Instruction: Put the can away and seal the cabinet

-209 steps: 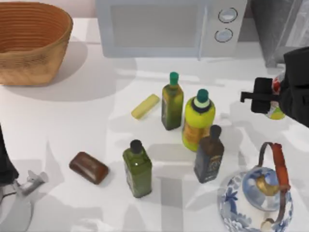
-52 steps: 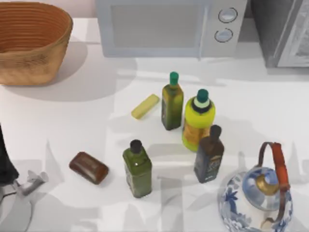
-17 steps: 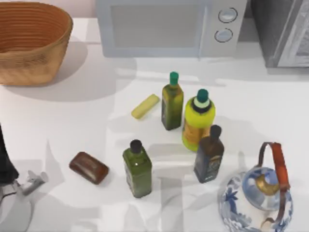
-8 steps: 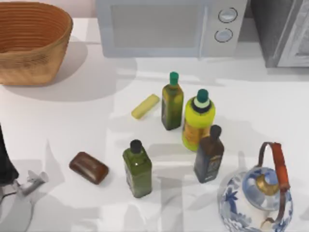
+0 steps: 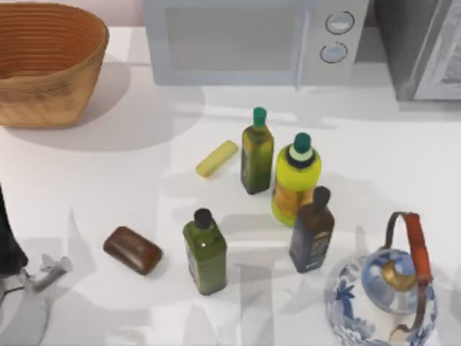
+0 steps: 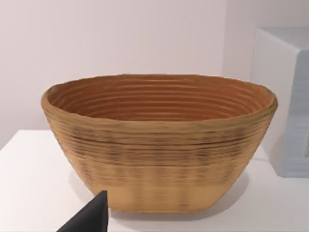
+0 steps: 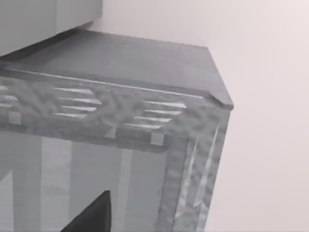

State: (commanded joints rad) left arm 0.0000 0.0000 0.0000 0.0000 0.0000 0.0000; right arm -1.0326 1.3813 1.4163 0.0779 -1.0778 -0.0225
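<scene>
Cabinet [image 5: 421,50], right of the microwave [image 5: 252,40], door seemingly closed, suggesting task near complete; finger states of both grippers cannot be told

A wide woven basket [image 6: 159,145] stands on the white table [image 6: 29,193], near its back edge, a white microwave [image 6: 285,101] just beside it.
</scene>
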